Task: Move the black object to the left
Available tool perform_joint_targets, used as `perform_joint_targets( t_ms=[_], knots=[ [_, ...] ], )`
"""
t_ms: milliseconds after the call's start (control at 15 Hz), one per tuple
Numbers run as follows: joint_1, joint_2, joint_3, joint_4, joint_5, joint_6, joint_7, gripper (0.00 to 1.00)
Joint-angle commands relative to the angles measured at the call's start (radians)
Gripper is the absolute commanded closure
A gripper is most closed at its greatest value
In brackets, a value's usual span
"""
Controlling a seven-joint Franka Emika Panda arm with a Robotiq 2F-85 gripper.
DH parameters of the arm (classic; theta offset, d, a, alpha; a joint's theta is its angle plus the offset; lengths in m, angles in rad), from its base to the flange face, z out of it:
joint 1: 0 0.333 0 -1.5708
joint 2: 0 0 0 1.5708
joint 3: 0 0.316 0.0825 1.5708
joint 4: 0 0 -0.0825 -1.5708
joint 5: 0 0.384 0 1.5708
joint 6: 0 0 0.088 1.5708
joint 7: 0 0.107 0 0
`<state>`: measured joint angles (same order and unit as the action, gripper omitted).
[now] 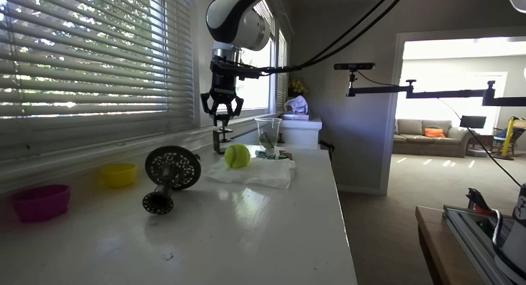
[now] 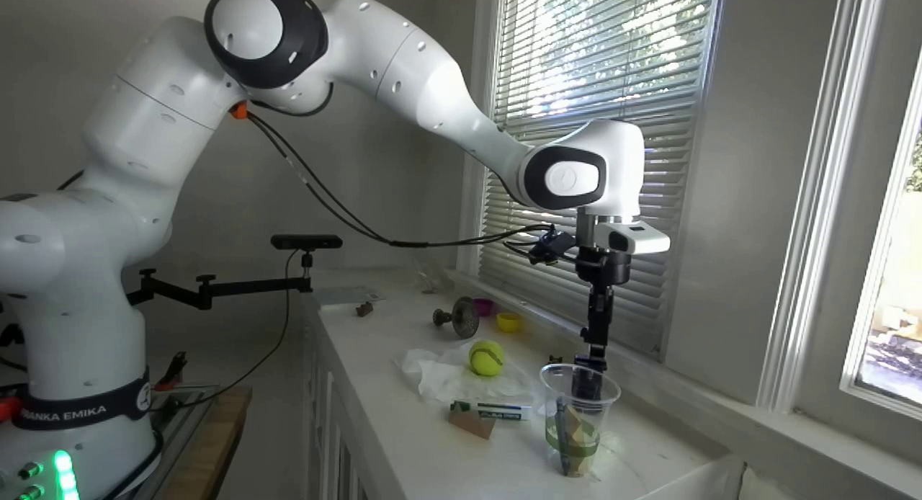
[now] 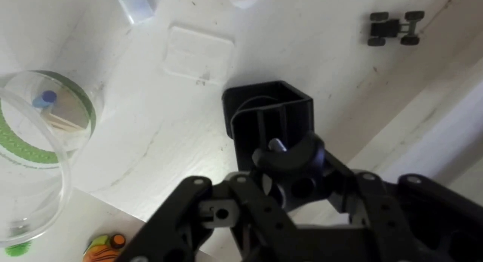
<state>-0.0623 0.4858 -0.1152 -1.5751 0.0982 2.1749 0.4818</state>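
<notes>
Only the wrist view showed one orange toy [image 3: 102, 251] near the clear cup [image 1: 269, 129], where the gripper [image 1: 222, 119] pinched the black object [image 3: 272, 124] by its top, while both exterior views held one tennis ball [image 1: 237, 155] and, farther from that cup, two bowls [image 1: 119, 177] along the white counter [image 1: 254, 244] under blinds [image 1: 94, 71].

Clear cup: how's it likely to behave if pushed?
The cup may flex if pressed: it's clear and looks thin-walled. Pushed high, it could tip, being tall and narrower below. The tan piece inside looks loose, so may shift.
</notes>
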Motion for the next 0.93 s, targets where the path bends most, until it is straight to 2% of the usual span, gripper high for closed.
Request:
perform_joint_targets(
  t_ms=[0, 67, 200, 333, 467, 867],
  knots=[
    [0.003, -0.09, -0.02, -0.081, 0.009, -0.013, 0.023, 0.93],
    [0.001, -0.106, -0.026, -0.091, 0.006, -0.019, 0.024, 0.93],
    [0.002, -0.134, -0.032, -0.114, 0.004, -0.022, 0.024, 1.0],
    [0.008, -0.179, -0.023, -0.151, 0.008, -0.034, 0.007, 0.97],
    [0.02, -0.239, -0.005, -0.204, 0.008, -0.049, -0.021, 1.0],
    [0.076, -0.425, 0.099, -0.343, 0.036, -0.081, -0.134, 1.0]
  ],
)
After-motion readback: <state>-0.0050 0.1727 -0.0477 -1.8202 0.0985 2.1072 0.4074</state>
